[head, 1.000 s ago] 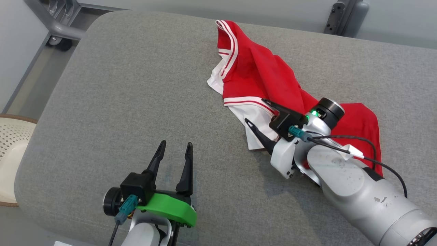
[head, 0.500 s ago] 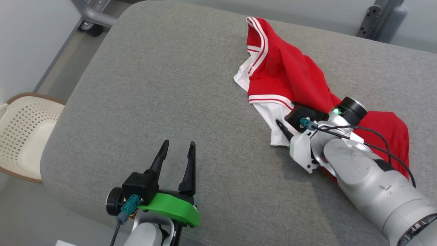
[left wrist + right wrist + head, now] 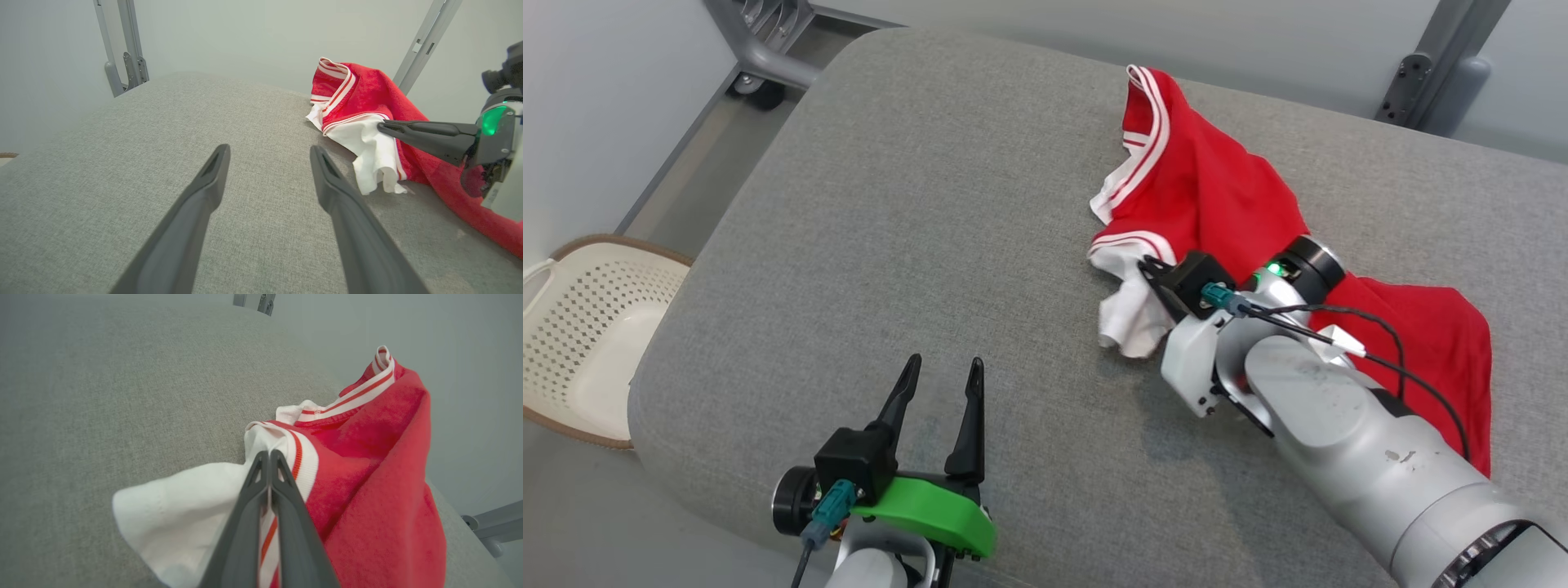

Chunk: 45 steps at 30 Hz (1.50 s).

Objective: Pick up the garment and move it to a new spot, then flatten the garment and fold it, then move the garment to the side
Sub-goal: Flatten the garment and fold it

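Note:
The garment is a red top with white, red-striped trim, lying crumpled on the right half of the grey padded table. My right gripper is shut on its white striped edge at the near-left corner, and the white cloth hangs bunched below the fingers. The right wrist view shows the fingers pressed together at the right gripper, with the garment pinched between them. My left gripper stands open over bare table near the front edge, apart from the cloth. In the left wrist view, the left gripper is open and the garment lies ahead right.
A white perforated basket sits on the floor left of the table. A grey metal frame with a caster stands at the far left corner, and a grey post behind the far right edge. The table's left half is bare fabric.
My right gripper has closed on the garment's white striped edge, and the cloth now bunches. The head camera has shifted. The left gripper stays open in place.

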### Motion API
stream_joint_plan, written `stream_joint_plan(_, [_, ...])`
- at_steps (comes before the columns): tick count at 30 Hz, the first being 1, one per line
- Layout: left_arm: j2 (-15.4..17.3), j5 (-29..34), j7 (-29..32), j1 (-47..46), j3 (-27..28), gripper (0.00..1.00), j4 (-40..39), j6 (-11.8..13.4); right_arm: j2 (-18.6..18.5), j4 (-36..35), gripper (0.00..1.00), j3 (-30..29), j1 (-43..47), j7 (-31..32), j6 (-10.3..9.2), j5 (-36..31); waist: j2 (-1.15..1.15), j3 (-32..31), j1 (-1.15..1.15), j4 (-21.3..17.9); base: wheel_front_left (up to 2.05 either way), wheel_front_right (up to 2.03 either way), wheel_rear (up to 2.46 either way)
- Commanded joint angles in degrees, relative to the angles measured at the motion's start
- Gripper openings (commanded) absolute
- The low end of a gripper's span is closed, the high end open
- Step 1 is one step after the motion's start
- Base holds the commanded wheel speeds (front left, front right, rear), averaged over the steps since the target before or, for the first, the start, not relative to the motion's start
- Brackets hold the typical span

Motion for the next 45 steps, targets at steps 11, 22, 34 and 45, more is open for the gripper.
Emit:
stream_joint_plan(11, [0.1,1.4,0.0,0.7,0.4,1.0,0.3,-1.0,-0.4,-15.7,0.0,8.3,2.9,0.0,-0.07,10.8,0.0,-1.3,0.0,-1.8,0.0,0.0,0.0])
stream_joint_plan(22, [0.1,0.5,0.0,-0.1,0.3,1.0,0.0,-0.5,-3.3,-7.1,1.0,11.9,6.5,0.6,-0.07,15.8,0.0,-0.1,0.0,-0.1,0.0,0.0,0.0])
stream_joint_plan(34, [0.1,1.5,0.0,1.0,1.7,1.0,-0.2,-0.7,-9.3,-10.5,1.0,4.2,9.7,0.2,-0.07,15.4,0.0,-0.7,0.0,-4.7,0.0,0.0,0.0])
stream_joint_plan(45, [0.1,1.6,0.0,-0.7,1.0,1.0,0.2,-1.0,-6.0,-7.5,1.0,8.6,8.7,7.5,-0.05,15.5,0.0,0.3,0.0,-4.0,0.0,0.0,0.0])
